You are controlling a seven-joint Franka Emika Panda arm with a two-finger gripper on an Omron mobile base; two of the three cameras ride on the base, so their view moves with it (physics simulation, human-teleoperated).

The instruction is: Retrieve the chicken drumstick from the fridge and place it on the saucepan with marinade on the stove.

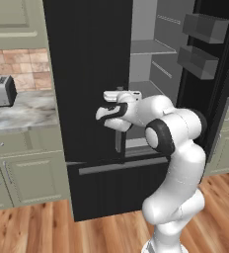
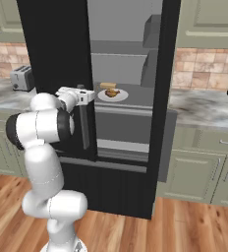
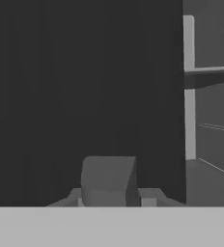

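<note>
Showing one fridge (image 2: pixel 57 59) | one chicken drumstick (image 2: pixel 112 92) | one pincer (image 2: pixel 89 96), state unclear

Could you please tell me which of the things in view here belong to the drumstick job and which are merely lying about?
Part of the job:
- fridge, right door open
- chicken drumstick, on the white plate inside
- gripper, at the fridge's grey handle

Lying about:
- toaster on the counter
- paler tan piece on the shelf behind the plate
- door bins
</note>
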